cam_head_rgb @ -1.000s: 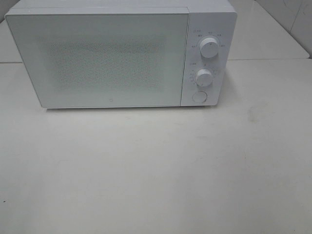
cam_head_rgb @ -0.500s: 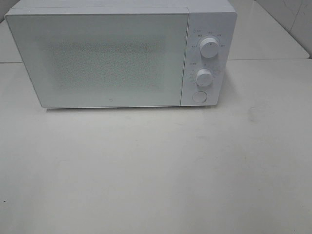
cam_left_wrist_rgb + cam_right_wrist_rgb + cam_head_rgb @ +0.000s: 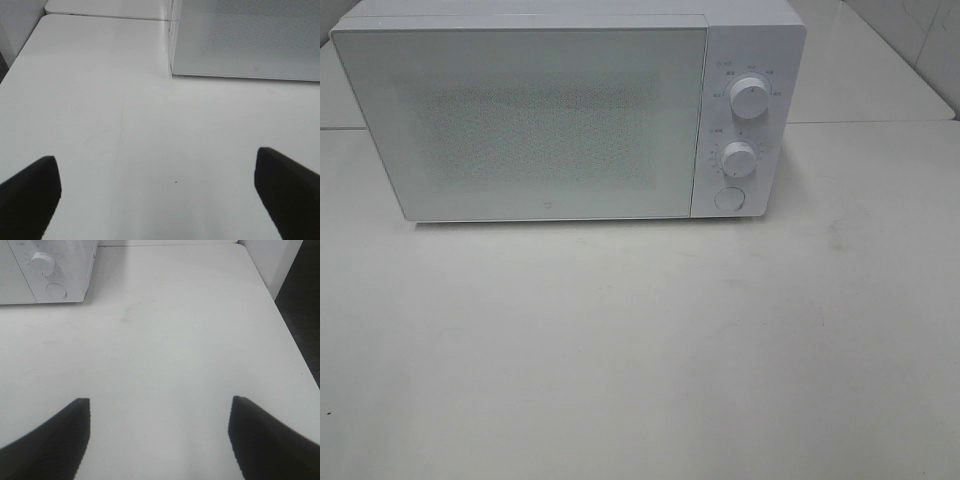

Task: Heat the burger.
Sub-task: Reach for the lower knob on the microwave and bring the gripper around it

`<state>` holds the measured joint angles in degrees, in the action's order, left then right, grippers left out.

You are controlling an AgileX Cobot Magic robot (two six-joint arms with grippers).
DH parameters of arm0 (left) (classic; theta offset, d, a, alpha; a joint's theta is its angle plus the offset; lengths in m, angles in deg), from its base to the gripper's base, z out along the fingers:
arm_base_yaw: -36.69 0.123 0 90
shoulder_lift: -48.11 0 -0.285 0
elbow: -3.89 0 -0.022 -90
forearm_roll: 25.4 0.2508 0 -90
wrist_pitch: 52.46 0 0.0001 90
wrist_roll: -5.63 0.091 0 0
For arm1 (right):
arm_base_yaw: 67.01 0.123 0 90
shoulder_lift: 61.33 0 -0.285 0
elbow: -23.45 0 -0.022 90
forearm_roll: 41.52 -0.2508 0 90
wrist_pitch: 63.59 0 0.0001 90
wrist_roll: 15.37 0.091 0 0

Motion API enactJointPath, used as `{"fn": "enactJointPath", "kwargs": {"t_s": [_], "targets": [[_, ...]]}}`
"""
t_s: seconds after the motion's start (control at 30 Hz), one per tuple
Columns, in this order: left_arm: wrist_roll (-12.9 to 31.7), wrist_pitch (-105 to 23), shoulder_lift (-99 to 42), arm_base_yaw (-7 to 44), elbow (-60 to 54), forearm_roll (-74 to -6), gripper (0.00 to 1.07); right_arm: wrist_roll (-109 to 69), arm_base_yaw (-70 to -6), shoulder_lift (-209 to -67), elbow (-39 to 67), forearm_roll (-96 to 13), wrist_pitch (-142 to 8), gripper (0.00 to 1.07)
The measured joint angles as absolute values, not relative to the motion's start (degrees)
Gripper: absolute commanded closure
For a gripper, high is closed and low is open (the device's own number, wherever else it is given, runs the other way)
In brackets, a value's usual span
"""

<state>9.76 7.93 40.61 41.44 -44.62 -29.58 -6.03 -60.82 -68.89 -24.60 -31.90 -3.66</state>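
1. Unchanged from a second ago in the high view: microwave [image 3: 560,110] in the same spot at the back of the table [image 3: 640,350], door [image 3: 520,125] shut, upper knob [image 3: 749,99] and lower knob [image 3: 739,159] at the same angles, no arm in sight
2. Over to the left gripper [image 3: 156,167]: hovering above bare table just in front of the microwave's door-side corner, jaws spread wide, gripping nothing
3. Now the right gripper [image 3: 160,402]: hanging in front of the microwave and off to its control-panel side, jaws parted too, nothing between them
4. No sign of the burger anywhere, whether on the table in front of the microwave, beside it, or in either gripper. Possibly behind the shut door, but impossible to tell through that pale speckled panel
5. Nothing to report on its look either: buns, filling, upright or tipped, all unseen
6. Biggest risk from here, by my reading: turning a knob and running the microwave with no proof of a burger inside, since the door hides everything
7. Also a risk of shoving the microwave backwards by pressing the round button [image 3: 728,199] under the lower knob too hard
8. And watch that left gripper in front of the door: right in the likely swing path, so a chance of a knock on opening
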Motion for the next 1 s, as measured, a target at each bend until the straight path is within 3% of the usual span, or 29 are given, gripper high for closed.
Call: {"fn": "enactJointPath", "kwargs": {"t_s": [0.67,1.0], "targets": [[9.76,7.93,40.61,41.44,-44.62,-29.58,0.09,-6.03,-60.82,-69.23,-23.11,-31.84,-11.51,0.32],[9.76,7.87,40.61,41.44,-44.62,-29.58,0.09,-6.03,-60.82,-81.95,-23.11,-31.73,-19.01,0.32]]}}
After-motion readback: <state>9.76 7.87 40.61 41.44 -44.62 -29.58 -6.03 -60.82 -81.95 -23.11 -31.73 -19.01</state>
